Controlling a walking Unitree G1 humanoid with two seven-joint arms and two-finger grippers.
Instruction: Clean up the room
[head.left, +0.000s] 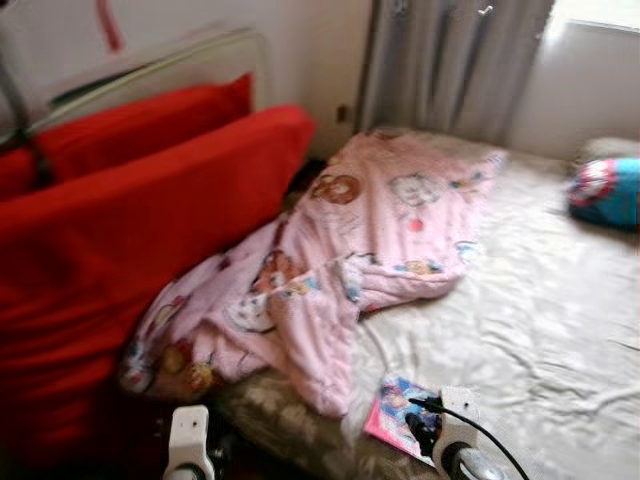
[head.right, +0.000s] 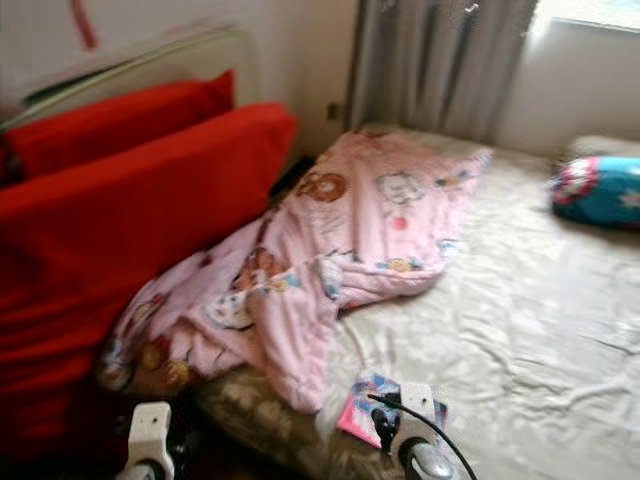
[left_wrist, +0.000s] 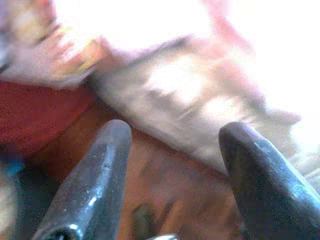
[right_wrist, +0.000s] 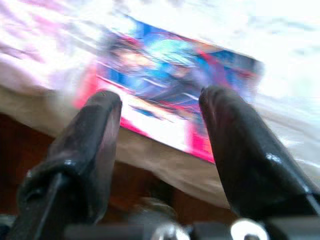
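Closest to the lens in the left eye view, the right end effector (head.left: 425, 428) reaches low over the near edge of the bed (head.left: 540, 310), its white wrist housing and black cable just behind it, right above a pink and blue booklet (head.left: 395, 410) that lies flat on the pale wrinkled sheet. The left end effector (head.left: 190, 445) shows as a white block at the bottom, beside the bed's corner and in front of a big red cushion (head.left: 130, 260). A pink cartoon-print blanket (head.left: 340, 260) is bunched across the bed, one end spilling against the cushion. A second red cushion (head.left: 130, 125) leans behind, against a pale panel. Far across the bed sits a blue and red pillow (head.left: 605, 192); grey curtains (head.left: 450, 60) hang at the back beside a bright window.

From the left wrist view, the left end effector (left_wrist: 175, 150) has its two black fingers (left_wrist: 97, 175) spread apart with nothing between them, hanging over brown floor (left_wrist: 165, 190) near the mattress edge; all is blurred.

From the right wrist view, the right end effector (right_wrist: 160, 120) also has its fingers (right_wrist: 240, 150) apart, framing the booklet (right_wrist: 170, 95), which lies near the mattress edge. I cannot tell whether the tips touch it.
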